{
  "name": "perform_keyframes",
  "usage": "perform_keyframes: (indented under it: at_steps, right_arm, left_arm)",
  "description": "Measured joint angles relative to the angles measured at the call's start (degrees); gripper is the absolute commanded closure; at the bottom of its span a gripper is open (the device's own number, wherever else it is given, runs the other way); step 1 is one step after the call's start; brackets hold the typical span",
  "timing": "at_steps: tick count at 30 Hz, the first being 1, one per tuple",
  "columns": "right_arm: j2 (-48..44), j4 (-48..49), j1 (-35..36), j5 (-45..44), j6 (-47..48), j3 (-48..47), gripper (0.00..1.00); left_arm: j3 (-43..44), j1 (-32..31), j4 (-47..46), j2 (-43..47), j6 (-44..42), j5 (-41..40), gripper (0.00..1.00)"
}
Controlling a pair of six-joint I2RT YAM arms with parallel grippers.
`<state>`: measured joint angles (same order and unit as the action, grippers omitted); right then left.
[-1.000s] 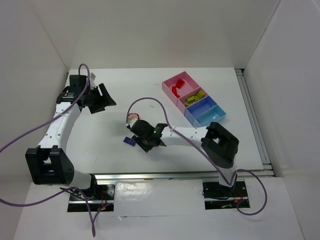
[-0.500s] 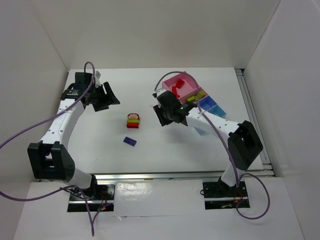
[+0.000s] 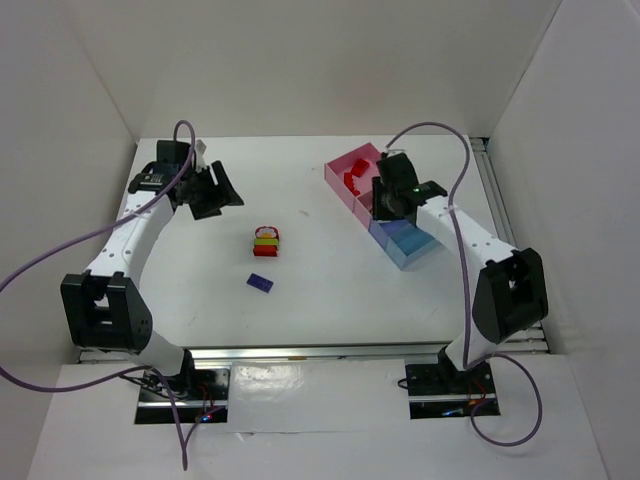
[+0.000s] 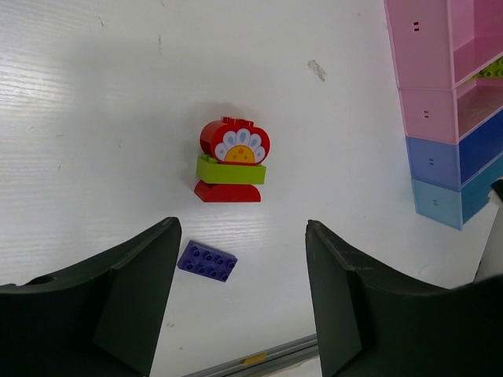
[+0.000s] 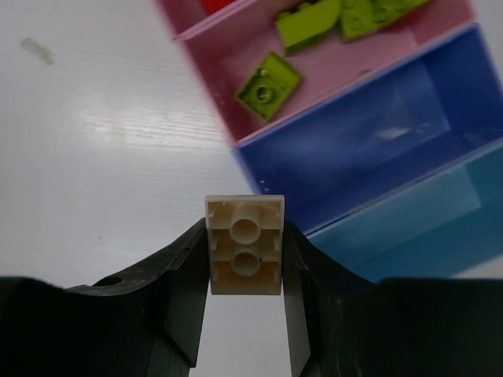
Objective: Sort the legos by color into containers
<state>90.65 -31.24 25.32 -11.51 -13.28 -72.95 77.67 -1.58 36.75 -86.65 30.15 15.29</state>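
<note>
After swinging over four joined pink-to-blue plastic boxes [image 5: 369, 126], right gripper [image 5: 244, 263] pinches a beige plastic brick [image 5: 244, 236], release likely pending; left gripper [image 4: 242, 236] spread.

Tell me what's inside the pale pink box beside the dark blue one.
Lime green bricks, at least three, lie in the pale pink box. Its far end leaves the right wrist view, and from above the right arm covers it, so no full count.

I see a beige brick [image 5: 244, 267] pinched in my right gripper [image 5: 244, 232] beside the four joined boxes [image 4: 428, 118]. Lime bricks [image 5: 269, 86] lie in the second box. A red-lime stack [image 4: 232, 161] and a flat purple brick [image 4: 207, 261] sit well apart from the boxes.
</note>
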Motion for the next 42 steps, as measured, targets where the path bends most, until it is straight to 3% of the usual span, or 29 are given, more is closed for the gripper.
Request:
perform_keyframes:
  at_steps: [12,17,19,20,23,26,30,34,38,42]
  right_arm:
    - [6.27,-0.09,-10.47,-4.66,-5.77,-1.29,0.61]
    - [7.43,0.17,-12.02,-4.81,-6.23,-1.42,0.53]
    - [7.45,0.55,-12.39,-4.7,-6.49,-1.42,0.46]
    - [7.63,0.59,-12.5,-4.66,-6.54,-1.44,0.32]
    - [8.87,0.79,-12.63,-4.66,-6.62,-2.32,0.17]
    - [9.6,0.74,-12.72,-4.61,-6.43,-2.69,0.16]
    - [8.96,0.94,-11.98,-4.42,-6.03,-2.62,0.23]
    - [5.25,2.67,-5.27,-1.73,-2.32,-1.18,0.23]
    - [3.89,6.25,10.08,4.5,3.41,-0.98,0.23]
    - [9.07,6.93,23.37,10.32,7.61,-3.39,0.23]
  left_arm:
    - [0.07,-1.2,-0.33,-1.4,0.0,0.02,0.25]
    - [0.07,-1.92,-0.28,-1.4,0.0,-0.13,0.19]
    - [0.07,-2.56,-0.26,-1.4,-0.11,-0.15,0.15]
    - [0.07,-2.89,-0.28,-1.46,-0.11,-0.11,0.14]
    - [0.07,-4.46,-0.09,-2.1,-0.04,-0.5,0.1]
    - [0.07,-5.73,0.66,-3.06,0.02,-0.94,0.1]
    - [0.09,-6.62,1.33,-3.43,0.09,-2.12,0.1]
    - [0.79,-6.4,2.69,-3.43,0.24,-5.03,0.11]
    - [1.84,-3.96,3.21,-2.67,1.88,-5.35,0.11]
    - [1.62,0.9,2.54,0.85,4.24,-5.05,0.11]
